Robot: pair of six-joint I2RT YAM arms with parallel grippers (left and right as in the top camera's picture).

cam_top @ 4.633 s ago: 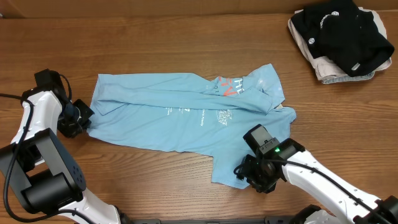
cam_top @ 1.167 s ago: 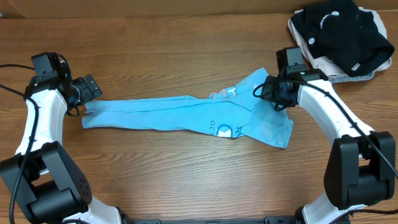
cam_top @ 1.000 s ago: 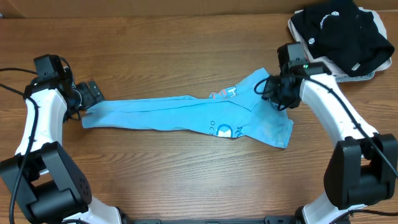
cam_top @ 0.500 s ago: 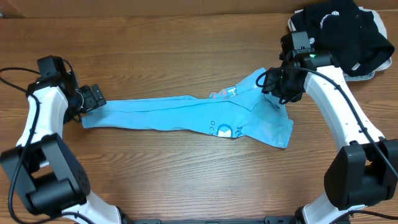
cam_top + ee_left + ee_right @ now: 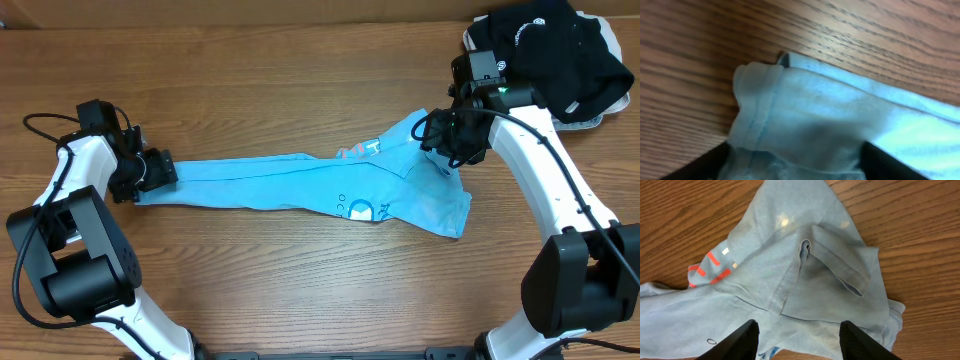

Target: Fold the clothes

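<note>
The left gripper (image 5: pixel 158 170) has come in from the left during the last second and is now over the left end of the light sky-blue short-sleeved T-shirt of soft fabric (image 5: pixel 290 180). In the left wrist view its fingers stand apart, with the stitched hem lying bunched between them. No pinch shows yet. I judge that it is preparing to take this hem for the next fold.

The right gripper (image 5: pixel 438 140) has gone a long way toward the far side and now rests in that place. Its fingers are also apart, above the flat cloth near the sleeve at the right far corner, and they hold nothing.

The shirt itself has been folded narrower. It lies as a long narrow band across the middle of the brown wooden table (image 5: pixel 300 70), wider at the right end, with orange-red letters showing near the middle. So the lengthwise fold looks done and the crosswise fold is not begun.

At the far right corner a black garment with white round logos (image 5: pixel 540 45) lies on a white-beige folded garment (image 5: pixel 520 112), just beyond the right arm. A wide lift there could brush them.
</note>
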